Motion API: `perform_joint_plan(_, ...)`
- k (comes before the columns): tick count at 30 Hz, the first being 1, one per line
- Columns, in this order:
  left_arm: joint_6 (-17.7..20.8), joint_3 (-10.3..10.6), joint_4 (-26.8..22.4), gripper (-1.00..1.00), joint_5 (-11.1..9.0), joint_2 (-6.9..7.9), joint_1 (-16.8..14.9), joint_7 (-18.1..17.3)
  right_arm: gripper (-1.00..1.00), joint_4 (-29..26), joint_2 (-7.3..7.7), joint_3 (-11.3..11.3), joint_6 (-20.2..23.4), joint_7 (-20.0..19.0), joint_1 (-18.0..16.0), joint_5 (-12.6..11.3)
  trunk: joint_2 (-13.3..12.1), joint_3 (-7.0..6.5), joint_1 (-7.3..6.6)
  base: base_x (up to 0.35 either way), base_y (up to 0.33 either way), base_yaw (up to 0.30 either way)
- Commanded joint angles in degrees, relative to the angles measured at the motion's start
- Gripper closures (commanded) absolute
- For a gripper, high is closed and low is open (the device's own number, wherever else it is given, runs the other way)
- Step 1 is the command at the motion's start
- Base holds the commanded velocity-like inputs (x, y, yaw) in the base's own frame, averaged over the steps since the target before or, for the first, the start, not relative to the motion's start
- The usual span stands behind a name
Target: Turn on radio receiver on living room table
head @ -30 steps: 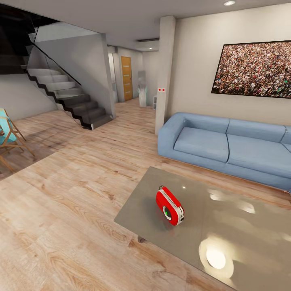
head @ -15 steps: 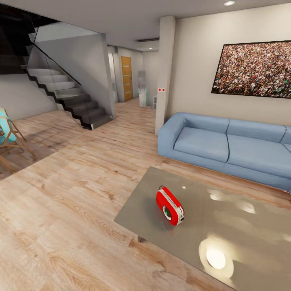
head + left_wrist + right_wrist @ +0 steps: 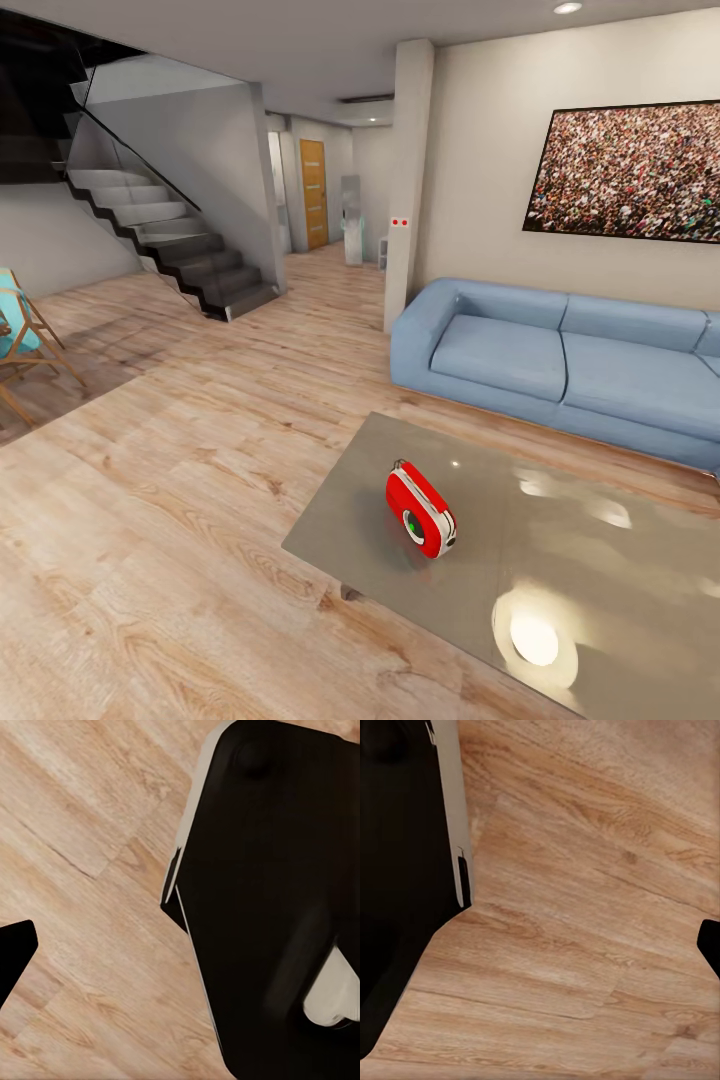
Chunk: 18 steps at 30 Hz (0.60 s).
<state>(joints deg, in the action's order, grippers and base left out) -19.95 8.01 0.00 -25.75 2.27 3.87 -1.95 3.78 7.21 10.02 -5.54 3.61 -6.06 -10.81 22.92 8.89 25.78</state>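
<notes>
Centrally, lower frame of head view: small red retro radio receiver (image 3: 421,510) with white trim stands on glossy grey-beige low table (image 3: 600,590), near its left corner. Long light-blue sofa (image 3: 560,365) behind, right. Jaw state: cannot tell, either gripper.

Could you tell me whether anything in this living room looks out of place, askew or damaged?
Mostly tidy. The one oddity is the small red retro radio with white trim: it sits tilted and angled on the glossy grey-beige low table, square to none of its edges. No spill or damage shows on the table, the light-blue sofa or the wood floor.
</notes>
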Motion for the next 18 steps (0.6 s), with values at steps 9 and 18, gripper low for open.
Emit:
perform_joint_plan(9, 0.0, -0.01, 0.0, -1.0, -0.01, -0.15, 0.0, 0.01, -1.0, 0.0, 0.0, 0.0, 0.0, 0.0, 0.0, 0.0, 0.0, 0.0, 0.0, 0.0, 0.0, 0.0)
perform_joint_plan(18, 0.0, -0.01, 0.0, -1.0, -0.01, -0.72, 0.0, 0.01, -1.0, 0.0, 0.0, 0.0, 0.0, 0.0, 0.0, 0.0, 0.0, 0.0, 0.0, 0.0, 0.0, 0.0)
